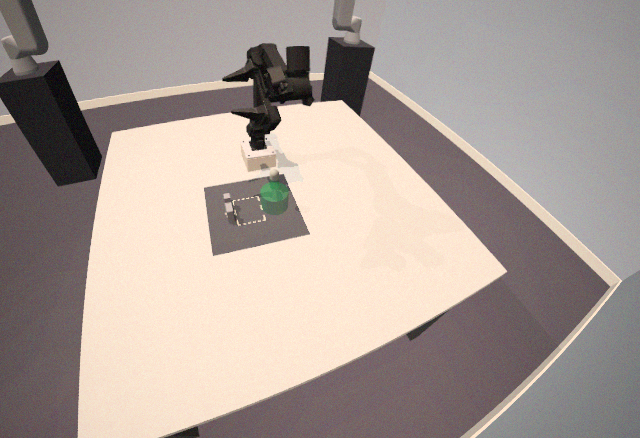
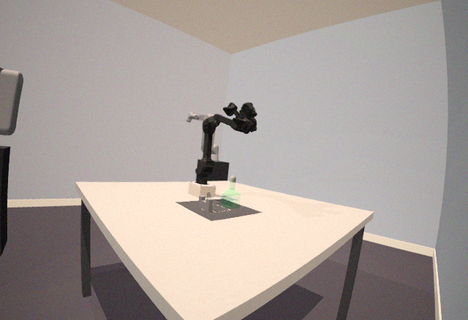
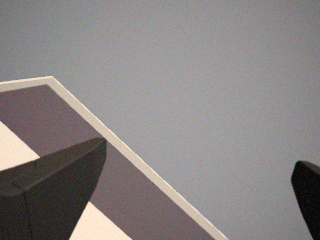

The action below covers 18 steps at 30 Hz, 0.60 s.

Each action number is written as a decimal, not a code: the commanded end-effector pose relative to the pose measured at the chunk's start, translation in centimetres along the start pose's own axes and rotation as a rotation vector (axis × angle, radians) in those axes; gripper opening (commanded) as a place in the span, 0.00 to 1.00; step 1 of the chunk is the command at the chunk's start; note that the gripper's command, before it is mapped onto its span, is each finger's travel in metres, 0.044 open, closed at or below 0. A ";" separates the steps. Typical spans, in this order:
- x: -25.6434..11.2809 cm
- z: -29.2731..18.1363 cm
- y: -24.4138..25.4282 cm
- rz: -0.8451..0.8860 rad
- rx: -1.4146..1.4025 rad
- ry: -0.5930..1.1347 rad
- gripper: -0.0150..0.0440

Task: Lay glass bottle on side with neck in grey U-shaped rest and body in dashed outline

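The green glass bottle [image 1: 273, 200] [image 2: 230, 199] stands upright on the dark mat [image 1: 222, 241] [image 2: 219, 216], with a pale round top on its neck. The dashed outline [image 1: 238, 224] lies beside the bottle's base, on the side toward the rest. The grey U-shaped rest [image 1: 228, 207] [image 2: 210, 204] stands at the outline's far side from the bottle and holds nothing. My gripper [image 1: 227, 95] [image 3: 198, 159] is wide open and empty, high above the table and away from the bottle. The wrist view shows no bottle or rest, only wall, floor and table edge beyond the fingers.
The arm's pale base block [image 1: 260, 160] [image 2: 201, 189] stands just behind the mat, close to the bottle. Two grey arms on dark pedestals [image 1: 51, 128] [image 1: 346, 74] stand beyond the table [image 1: 206, 319] [image 2: 246, 256].
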<state>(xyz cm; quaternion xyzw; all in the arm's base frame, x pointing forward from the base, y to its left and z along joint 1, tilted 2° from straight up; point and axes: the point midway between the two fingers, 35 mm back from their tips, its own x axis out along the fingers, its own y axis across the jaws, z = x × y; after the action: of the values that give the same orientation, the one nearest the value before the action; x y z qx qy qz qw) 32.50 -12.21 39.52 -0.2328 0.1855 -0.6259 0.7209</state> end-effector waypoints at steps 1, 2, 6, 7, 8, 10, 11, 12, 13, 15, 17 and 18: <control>0.0 0.0 0.1 0.006 -0.011 -0.007 0.98; -0.1 0.1 0.3 0.018 -0.034 -0.022 1.00; -0.7 0.6 2.4 0.128 -0.225 -0.143 1.00; -1.0 0.6 3.2 0.169 -0.292 -0.184 1.00; -1.3 0.5 4.1 0.213 -0.358 -0.224 1.00; -2.2 0.0 5.8 0.307 -0.490 -0.301 1.00; -2.8 -0.4 6.7 0.357 -0.552 -0.339 1.00; -3.3 -0.9 7.5 0.408 -0.616 -0.375 1.00; -3.9 -1.5 8.4 0.460 -0.679 -0.410 1.00; -5.2 -3.0 9.9 0.571 -0.800 -0.475 1.00; -6.6 -4.9 11.2 0.688 -0.916 -0.536 1.00; -7.4 -6.0 11.7 0.749 -0.972 -0.564 1.00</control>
<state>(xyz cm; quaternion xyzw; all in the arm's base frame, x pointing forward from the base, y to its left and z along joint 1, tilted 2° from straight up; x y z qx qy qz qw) 38.36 -6.14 30.87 -0.5673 0.3007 -0.2057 0.7386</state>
